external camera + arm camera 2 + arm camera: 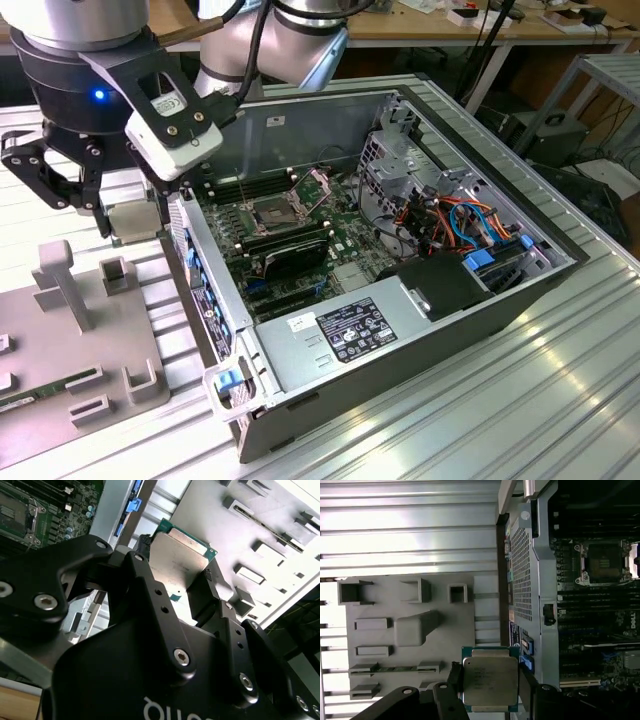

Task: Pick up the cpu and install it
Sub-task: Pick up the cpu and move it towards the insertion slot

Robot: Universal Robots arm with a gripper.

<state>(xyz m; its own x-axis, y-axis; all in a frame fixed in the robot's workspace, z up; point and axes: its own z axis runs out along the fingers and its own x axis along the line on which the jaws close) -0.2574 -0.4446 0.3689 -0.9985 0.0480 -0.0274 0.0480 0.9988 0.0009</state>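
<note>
Thin silver-grey square cpu (489, 682) is clamped by its edges in black gripper (490, 675) above grey fixture plate (385, 605), beside open PC case (522, 570); transfer step, seating judged to need exact alignment w/ dark socket (602, 562).

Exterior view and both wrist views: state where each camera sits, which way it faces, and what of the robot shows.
Exterior view: off the arm, above, looking down on the open computer case; arm and gripper, shut on the cpu, show.
First wrist view: on the wrist, looking past the gripper at the grey fixture tray.
Second wrist view: on the wrist, behind the gripper's black links.
Both wrist views share the gripped cpu.
</note>
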